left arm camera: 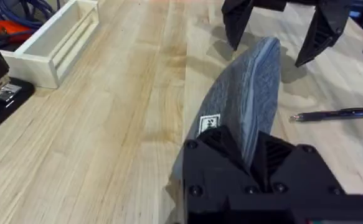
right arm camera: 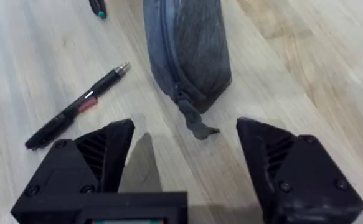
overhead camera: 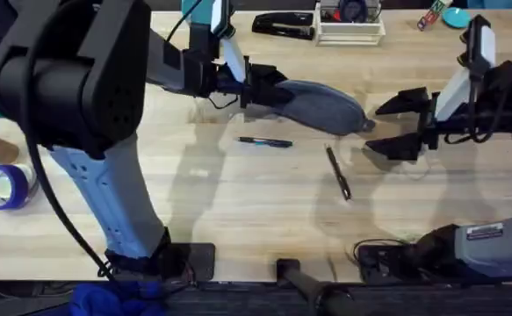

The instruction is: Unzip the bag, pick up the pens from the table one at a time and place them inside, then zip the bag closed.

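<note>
We are at the unzipping step: our left gripper (overhead camera: pixel 254 86) is clamped on the left end of the grey bag (overhead camera: pixel 321 104), which lies far of centre on the table (overhead camera: pixel 194 193), while our right gripper (right arm camera: pixel 184 158) hovers spread wide just right of the bag's zipper pull (right arm camera: pixel 193 121). Next, we judge, the right fingers must close on that small tab and draw it along. Two pens (overhead camera: pixel 264 141) (overhead camera: pixel 339 174) lie nearer us, clear of the bag; a stapler (overhead camera: pixel 284 25) and a white tray (overhead camera: pixel 350 31) sit at the far edge.

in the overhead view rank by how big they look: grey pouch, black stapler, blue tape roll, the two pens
1. Grey felt pouch
2. Blue tape roll
3. Black stapler
4. Blue-and-black pen and dark pen: alike, not ranked.
</note>
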Controlling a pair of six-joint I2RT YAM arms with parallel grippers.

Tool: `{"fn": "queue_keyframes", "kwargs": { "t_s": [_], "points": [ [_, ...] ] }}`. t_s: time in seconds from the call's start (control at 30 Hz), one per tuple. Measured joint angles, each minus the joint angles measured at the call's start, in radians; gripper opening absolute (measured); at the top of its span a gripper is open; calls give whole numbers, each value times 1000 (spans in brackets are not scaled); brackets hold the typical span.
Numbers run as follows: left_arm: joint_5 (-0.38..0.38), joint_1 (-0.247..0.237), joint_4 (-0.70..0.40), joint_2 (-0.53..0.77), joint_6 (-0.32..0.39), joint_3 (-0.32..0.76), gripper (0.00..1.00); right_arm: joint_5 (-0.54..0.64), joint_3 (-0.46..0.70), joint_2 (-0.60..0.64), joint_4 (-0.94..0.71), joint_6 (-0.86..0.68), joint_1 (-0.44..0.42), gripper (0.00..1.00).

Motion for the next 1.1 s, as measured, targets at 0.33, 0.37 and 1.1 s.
{"fn": "queue_keyframes", "kwargs": {
  "t_s": [0.33, 0.37, 1.1],
  "points": [
    [0, 0, 0, 0, 0, 0, 42, 0, 0, 9, 52, 0, 39, 997],
    [0, 0, 0, 0, 0, 0, 42, 0, 0, 9, 58, 0, 49, 997],
    [0, 0, 0, 0, 0, 0, 42, 46, -7, 9, 79, 0, 112, 560]
  ]
}}
